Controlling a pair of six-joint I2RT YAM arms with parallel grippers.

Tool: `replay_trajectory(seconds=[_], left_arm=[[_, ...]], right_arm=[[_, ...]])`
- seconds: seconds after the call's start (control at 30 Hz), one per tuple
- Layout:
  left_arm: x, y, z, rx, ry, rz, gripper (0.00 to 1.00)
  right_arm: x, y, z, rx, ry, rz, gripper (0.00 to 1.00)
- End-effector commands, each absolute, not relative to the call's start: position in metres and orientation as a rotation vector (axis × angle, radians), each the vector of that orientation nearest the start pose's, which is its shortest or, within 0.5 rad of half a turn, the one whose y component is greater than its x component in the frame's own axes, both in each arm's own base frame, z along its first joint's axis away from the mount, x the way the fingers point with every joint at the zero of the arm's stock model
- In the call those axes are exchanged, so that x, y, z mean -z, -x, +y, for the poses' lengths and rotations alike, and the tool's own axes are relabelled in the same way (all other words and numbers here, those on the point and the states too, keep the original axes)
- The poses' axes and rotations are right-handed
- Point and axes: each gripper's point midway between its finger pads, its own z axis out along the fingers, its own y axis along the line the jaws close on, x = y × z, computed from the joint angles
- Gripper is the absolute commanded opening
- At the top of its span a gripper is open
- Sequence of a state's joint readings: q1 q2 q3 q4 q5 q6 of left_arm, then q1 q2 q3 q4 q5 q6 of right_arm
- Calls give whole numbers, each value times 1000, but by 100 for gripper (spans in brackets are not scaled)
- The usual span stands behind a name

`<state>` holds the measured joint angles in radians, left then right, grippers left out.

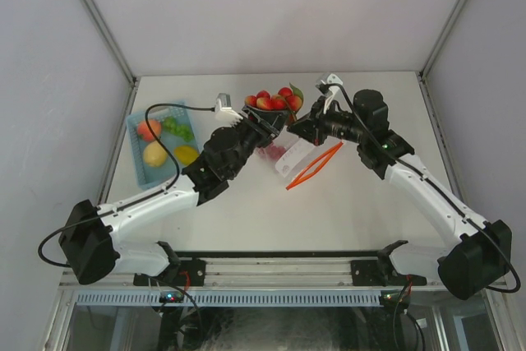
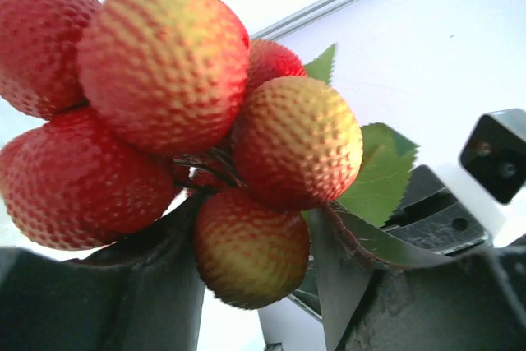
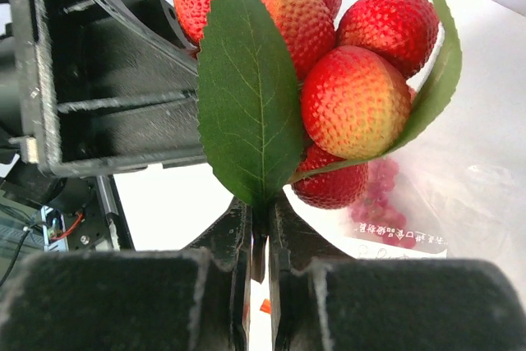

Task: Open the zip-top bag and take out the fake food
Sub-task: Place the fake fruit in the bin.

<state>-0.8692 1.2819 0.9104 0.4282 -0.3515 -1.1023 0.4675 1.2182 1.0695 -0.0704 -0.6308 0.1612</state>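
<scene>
A fake-food bunch (image 1: 275, 102) of bumpy red and yellow berries with green leaves hangs above the table between both grippers. In the left wrist view my left gripper (image 2: 255, 240) is part open round the lowest berry (image 2: 251, 248), one finger against the fruit and the other against a leaf (image 2: 374, 174). My right gripper (image 3: 261, 223) is shut on the base of the big leaf (image 3: 251, 96). The clear zip-top bag (image 1: 292, 156) lies on the table just below, its red-orange zip strip (image 1: 316, 164) loose toward the right. A pinkish grape piece (image 3: 378, 195) shows through the bag (image 3: 468, 195).
A light-blue slotted basket (image 1: 134, 141) sits at the table's left with a reddish, a green and yellow fruits inside. The left gripper (image 1: 269, 123) and right gripper (image 1: 302, 125) nearly touch at the table's far middle. Enclosure walls stand close around the table.
</scene>
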Motion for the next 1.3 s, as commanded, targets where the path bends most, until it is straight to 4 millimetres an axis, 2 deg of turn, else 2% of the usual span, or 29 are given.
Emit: replay_trajectory(seconds=[0.0, 0.17, 0.2, 0.27, 0.43, 0.47, 0.53, 0.57, 0.67, 0.7, 0.77, 0.9, 1.03, 1.27], left_arm=[[-351, -307, -331, 1265, 424, 1588, 56], [-350, -307, -330, 1225, 381, 1600, 56], [-351, -307, -330, 1219, 370, 1598, 53], [-351, -307, -331, 1213, 354, 1600, 41], [-355, -306, -332, 1214, 328, 1588, 31], [-357, -306, -332, 1222, 324, 1582, 31], [-360, -306, -334, 1242, 320, 1577, 40], [-360, -306, -334, 1246, 322, 1579, 49], [-361, -307, -334, 1256, 325, 1580, 51], [-360, -306, -335, 1262, 328, 1583, 48], [-360, -306, -335, 1277, 328, 1578, 35], [-359, -307, -335, 1299, 327, 1566, 2], [-358, -306, -335, 1311, 326, 1561, 0], [-361, -305, -329, 1342, 361, 1528, 0]], right_arm=[[-327, -288, 269, -1010, 748, 1609, 0], [-329, -288, 269, -1010, 759, 1592, 0], [-329, -288, 269, -1010, 763, 1591, 0], [-330, -287, 269, -1008, 770, 1586, 0], [-329, -284, 270, -1002, 800, 1574, 0], [-329, -282, 271, -1001, 809, 1571, 0], [-328, -280, 271, -994, 826, 1564, 0], [-328, -280, 271, -992, 830, 1564, 0], [-329, -279, 271, -989, 839, 1557, 0], [-329, -278, 272, -988, 843, 1555, 0], [-329, -277, 272, -988, 853, 1549, 0], [-330, -275, 272, -994, 862, 1543, 0], [-333, -278, 269, -1006, 828, 1552, 0], [-338, -284, 264, -1013, 784, 1555, 22]])
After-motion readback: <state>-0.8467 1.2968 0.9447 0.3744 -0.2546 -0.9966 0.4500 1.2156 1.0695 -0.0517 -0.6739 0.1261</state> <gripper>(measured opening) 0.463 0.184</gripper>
